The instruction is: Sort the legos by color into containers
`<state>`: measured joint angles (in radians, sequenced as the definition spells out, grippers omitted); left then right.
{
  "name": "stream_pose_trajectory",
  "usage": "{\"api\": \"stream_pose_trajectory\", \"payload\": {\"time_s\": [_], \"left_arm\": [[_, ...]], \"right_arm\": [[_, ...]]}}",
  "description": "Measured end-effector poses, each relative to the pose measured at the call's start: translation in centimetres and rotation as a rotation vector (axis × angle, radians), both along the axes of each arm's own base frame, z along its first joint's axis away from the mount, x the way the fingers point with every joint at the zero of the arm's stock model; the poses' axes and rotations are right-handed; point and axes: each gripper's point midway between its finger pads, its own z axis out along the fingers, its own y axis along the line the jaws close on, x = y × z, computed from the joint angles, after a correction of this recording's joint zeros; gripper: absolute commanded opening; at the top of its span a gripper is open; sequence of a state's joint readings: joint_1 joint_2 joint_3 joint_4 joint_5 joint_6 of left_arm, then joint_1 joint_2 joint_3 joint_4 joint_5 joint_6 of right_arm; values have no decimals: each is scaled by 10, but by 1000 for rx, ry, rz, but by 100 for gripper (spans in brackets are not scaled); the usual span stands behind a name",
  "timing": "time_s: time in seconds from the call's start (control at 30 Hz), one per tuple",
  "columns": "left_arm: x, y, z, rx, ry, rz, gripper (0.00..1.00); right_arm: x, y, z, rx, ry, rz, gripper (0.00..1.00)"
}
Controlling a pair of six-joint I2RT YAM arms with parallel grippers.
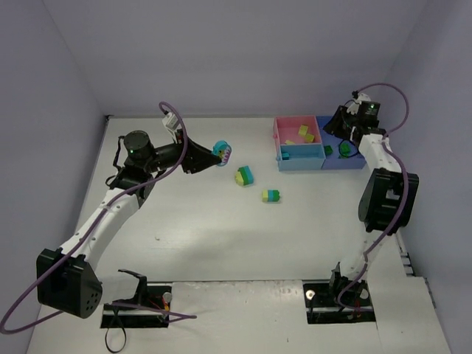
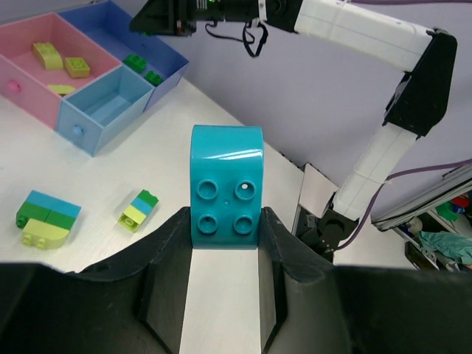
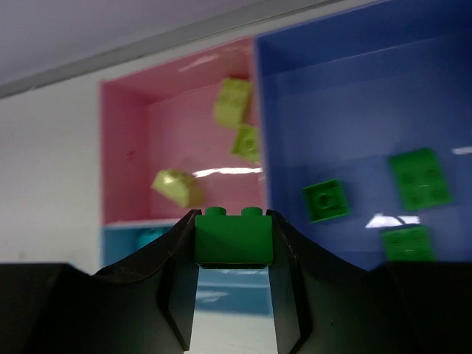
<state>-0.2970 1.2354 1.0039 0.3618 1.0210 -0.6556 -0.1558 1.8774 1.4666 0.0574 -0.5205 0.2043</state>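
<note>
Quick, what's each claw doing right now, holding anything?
Left claw: closed on a cyan brick.
Right claw: closed on a green brick.

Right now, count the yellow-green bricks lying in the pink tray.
3. In the pink tray, two yellow-green bricks lie near the wall of the dark blue tray, one behind the other; the third sits toward the light blue tray. None seems hidden.
</note>
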Motion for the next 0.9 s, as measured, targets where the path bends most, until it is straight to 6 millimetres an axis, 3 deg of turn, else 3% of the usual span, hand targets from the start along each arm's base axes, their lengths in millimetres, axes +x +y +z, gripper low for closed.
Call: {"api": "stream_pose_trajectory", "payload": {"time_s": [0.07,0.17,0.2,0.33,0.5,0.6,0.7,0.8,0.9], "left_arm": [[0,1,-5,14,11,5,0],[-1,2,-9,30,22,10,0],[-2,2,-10,34,23,10,0],[-3,3,-11,41,24,9,0],[-5,3,-12,42,28,1,0],[-8,2,-12,42,28,-16,0],[-12,1,-12,41,28,-39,0],[-16,0,-11,40,26,-67,0],[-20,-1,-7,38,20,-98,0]], "right_arm": [[15,-33,-7,-63,20,-121,33],[28,-65,-16,-139,46,-245,61],[29,-70,-20,-153,59,-266,65],[24,-74,-32,-180,108,-277,75],[15,-56,-23,-140,102,-199,74],[-1,-28,8,-71,56,-93,73],[-25,20,61,4,-56,79,73],[-61,95,123,54,-207,341,75],[-114,175,170,111,-336,644,78]]}}
